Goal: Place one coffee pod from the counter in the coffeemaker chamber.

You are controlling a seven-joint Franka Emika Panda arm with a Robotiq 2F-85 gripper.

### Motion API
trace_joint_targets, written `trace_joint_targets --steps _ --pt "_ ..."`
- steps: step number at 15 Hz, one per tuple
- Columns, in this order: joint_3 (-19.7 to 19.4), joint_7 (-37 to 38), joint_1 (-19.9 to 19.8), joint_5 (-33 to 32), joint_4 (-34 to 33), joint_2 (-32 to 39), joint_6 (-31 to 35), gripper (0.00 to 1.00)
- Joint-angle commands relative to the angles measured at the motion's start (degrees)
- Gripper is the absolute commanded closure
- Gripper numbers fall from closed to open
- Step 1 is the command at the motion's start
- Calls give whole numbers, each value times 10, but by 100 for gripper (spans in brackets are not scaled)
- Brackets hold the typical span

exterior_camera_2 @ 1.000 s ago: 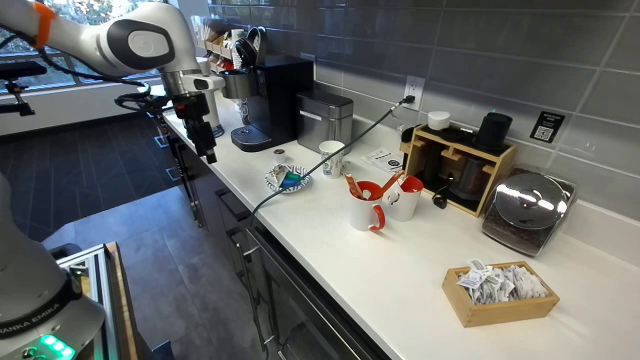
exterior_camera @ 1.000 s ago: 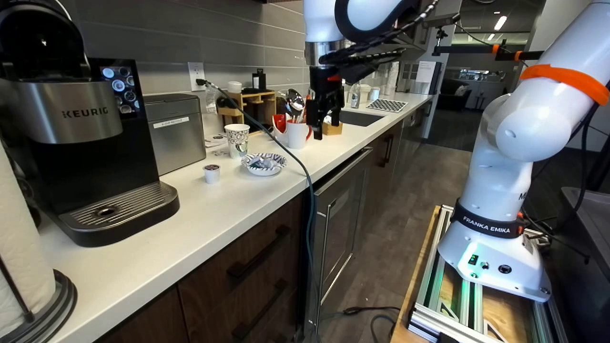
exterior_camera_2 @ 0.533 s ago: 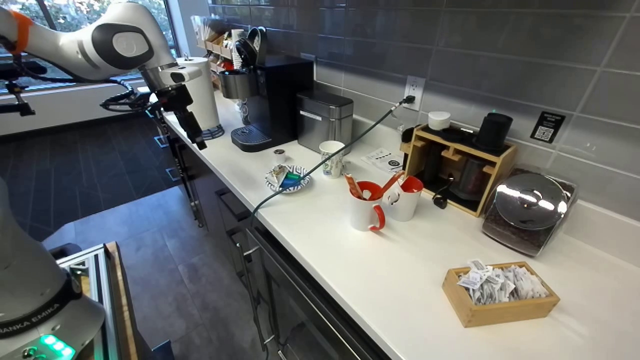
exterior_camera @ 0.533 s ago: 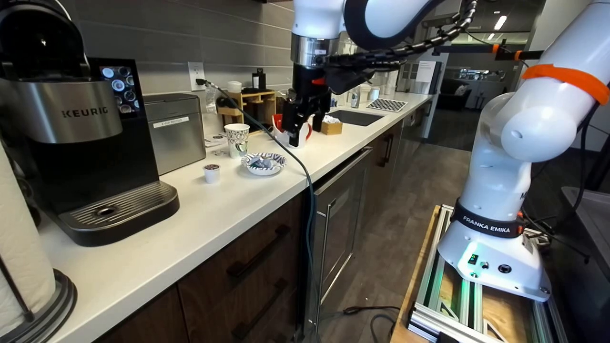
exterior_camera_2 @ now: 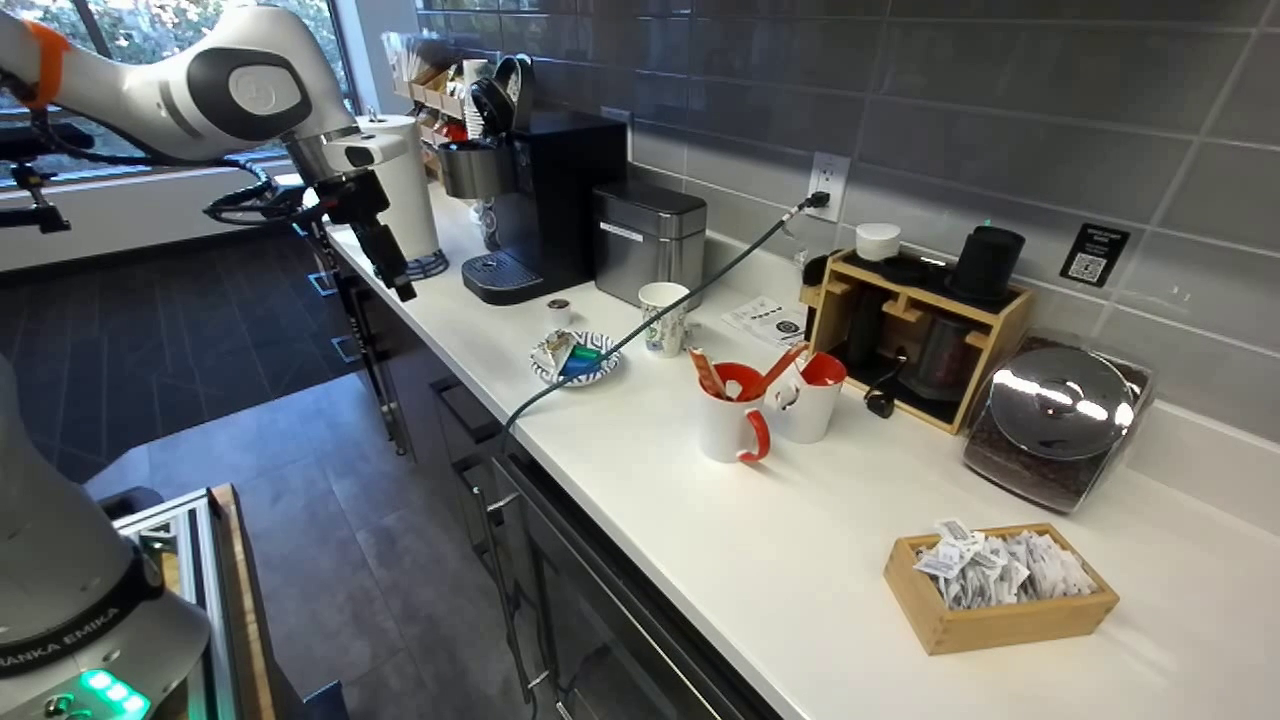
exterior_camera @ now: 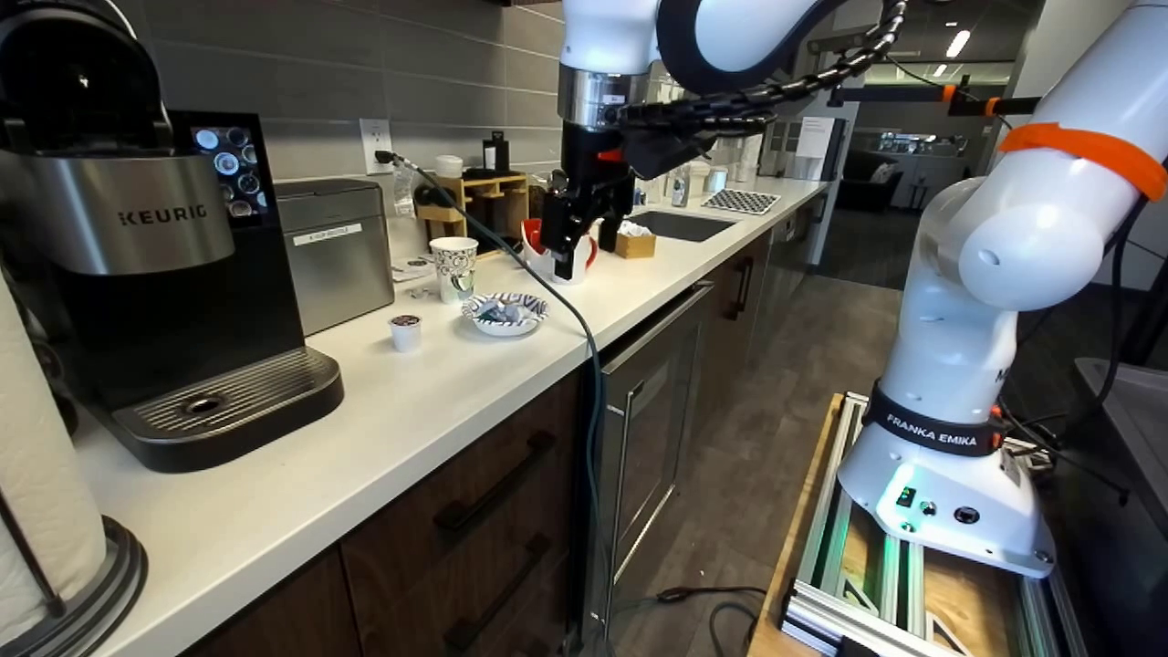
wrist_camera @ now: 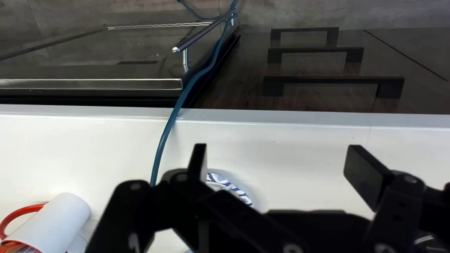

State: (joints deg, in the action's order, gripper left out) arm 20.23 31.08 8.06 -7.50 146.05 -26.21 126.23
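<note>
The small whitish coffee pod (exterior_camera: 405,336) stands upright with its dark printed lid up on the white counter (exterior_camera: 401,411); it also shows in an exterior view (exterior_camera_2: 559,314). It does not show in the wrist view. The black Keurig's head, which holds the coffeemaker chamber (exterior_camera: 91,151), has its lid raised; the inside is dark. The raised lid shows in an exterior view too (exterior_camera_2: 492,103). My gripper (exterior_camera: 587,255) is above the counter's front part, apart from the pod, fingers down. In the wrist view the fingers (wrist_camera: 276,154) are wide apart with nothing between them.
A patterned plate (exterior_camera: 505,329) with packets stands beside the pod. A blue-green cord (exterior_camera_2: 655,322) runs from the outlet across the counter. A paper cup (exterior_camera: 454,269), mugs (exterior_camera_2: 733,425), a steel bin (exterior_camera: 339,265) and a paper towel roll (exterior_camera: 41,493) stand around.
My gripper has moved toward the coffeemaker side, left in both exterior views. In the last half second it hardly moves. The pod and coffeemaker have not moved.
</note>
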Motion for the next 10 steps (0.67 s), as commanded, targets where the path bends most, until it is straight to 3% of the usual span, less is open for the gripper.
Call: trace_joint_targets --steps 1,7,10 --pt "9 25 -5 -5 -1 10 37 0" --pt "19 44 -39 -38 -44 165 309 0" --pt "11 13 -57 -88 -93 265 384 0"
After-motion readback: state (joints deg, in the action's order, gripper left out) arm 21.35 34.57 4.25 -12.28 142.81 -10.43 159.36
